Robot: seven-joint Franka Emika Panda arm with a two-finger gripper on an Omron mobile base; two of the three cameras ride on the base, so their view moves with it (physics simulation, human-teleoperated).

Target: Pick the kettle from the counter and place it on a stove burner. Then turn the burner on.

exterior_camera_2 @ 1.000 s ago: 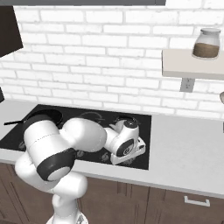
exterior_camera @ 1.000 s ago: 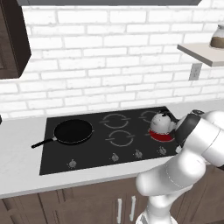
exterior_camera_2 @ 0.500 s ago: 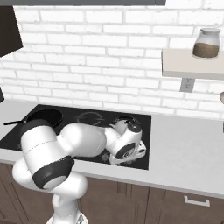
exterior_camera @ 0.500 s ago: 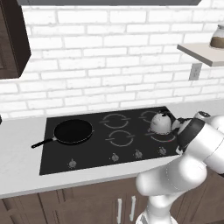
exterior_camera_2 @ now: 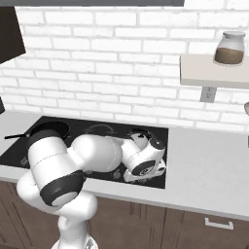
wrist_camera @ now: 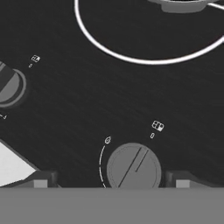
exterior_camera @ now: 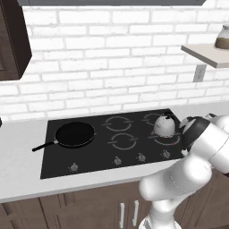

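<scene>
Fingers (wrist_camera: pixel 111 179) spread, seemingly clear around knob (wrist_camera: pixel 133 167).

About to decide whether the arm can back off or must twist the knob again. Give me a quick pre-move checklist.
1. Kettle on a stove burner, upright: ok.
2. Burner under the kettle glowing red: not ok, its ring looks grey.
3. Gripper open, fingertips either side of the knob, off it: ok.
4. Which burner this knob controls: the one under the kettle.
5. Frying pan away from the arm's path: ok.
</scene>
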